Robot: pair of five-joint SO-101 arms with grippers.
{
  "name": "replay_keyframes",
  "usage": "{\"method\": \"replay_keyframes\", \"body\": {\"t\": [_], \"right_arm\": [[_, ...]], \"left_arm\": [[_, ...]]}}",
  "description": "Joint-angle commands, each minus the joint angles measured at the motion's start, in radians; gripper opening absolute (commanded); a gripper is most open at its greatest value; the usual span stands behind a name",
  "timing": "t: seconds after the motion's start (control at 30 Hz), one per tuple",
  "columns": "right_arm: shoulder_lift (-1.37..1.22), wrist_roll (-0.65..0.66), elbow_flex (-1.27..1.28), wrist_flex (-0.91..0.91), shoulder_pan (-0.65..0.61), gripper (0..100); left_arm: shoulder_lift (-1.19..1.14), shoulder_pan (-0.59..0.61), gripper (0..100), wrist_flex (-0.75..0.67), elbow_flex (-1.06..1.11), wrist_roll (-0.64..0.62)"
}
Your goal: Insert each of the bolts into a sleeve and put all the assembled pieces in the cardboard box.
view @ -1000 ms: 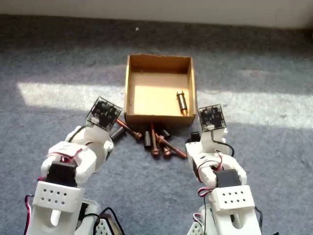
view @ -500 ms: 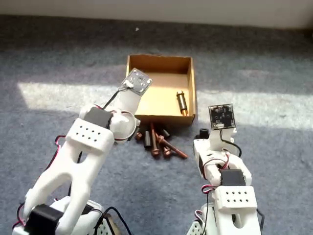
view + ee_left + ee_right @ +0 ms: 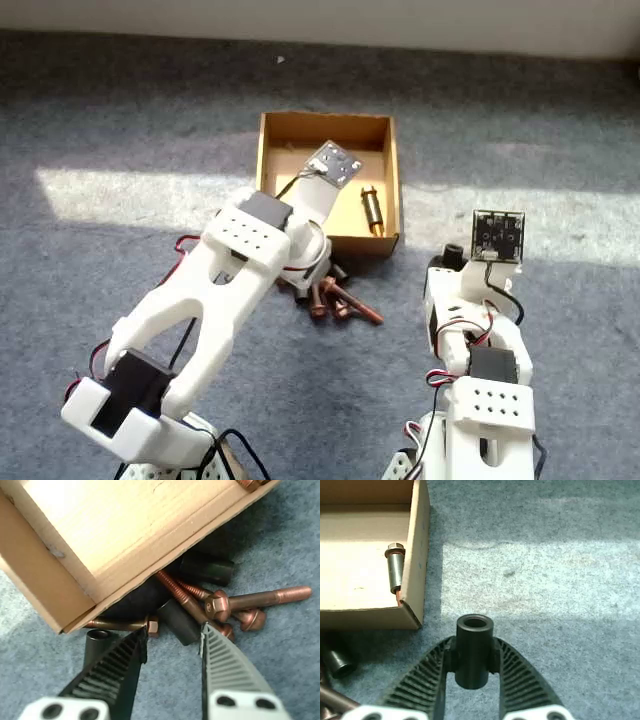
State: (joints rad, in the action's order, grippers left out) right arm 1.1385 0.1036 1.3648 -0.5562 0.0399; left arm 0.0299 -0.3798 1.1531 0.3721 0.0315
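Clamping a sleeve (image 3: 474,656) mid-body, the right gripper (image 3: 472,647) holds it firm; the left gripper (image 3: 173,629), jaws parted and empty, hangs over bolts (image 3: 192,605): stiff, smooth, likely heavy, so pinch mid-shank.

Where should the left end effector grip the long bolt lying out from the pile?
Grip the bolt on its bare shank near the free end, from above: it lies flat, and that end sticks clear of the pile.
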Motion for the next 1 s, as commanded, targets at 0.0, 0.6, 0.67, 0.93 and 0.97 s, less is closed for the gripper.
{"method": "replay_keyframes", "body": {"t": [0.0, 0.6, 0.67, 0.93, 0.97], "right_arm": [[0.015, -0.014, -0.010, 0.031, 0.025, 0.5], [0.019, -0.012, -0.010, 0.031, 0.030, 0.5], [0.019, -0.012, -0.010, 0.031, 0.030, 0.5], [0.019, -0.012, -0.010, 0.031, 0.027, 0.5], [0.019, -0.012, -0.010, 0.031, 0.027, 0.5]], "left_arm": [[-0.008, -0.073, 18, -0.003, -0.053, -0.321], [-0.019, -0.219, 19, -0.017, -0.018, -0.928], [-0.019, -0.225, 19, -0.058, 0.012, -0.996], [-0.019, -0.217, 19, -0.423, 0.240, -1.085], [-0.019, -0.216, 18, -0.459, 0.259, -1.097]]}}
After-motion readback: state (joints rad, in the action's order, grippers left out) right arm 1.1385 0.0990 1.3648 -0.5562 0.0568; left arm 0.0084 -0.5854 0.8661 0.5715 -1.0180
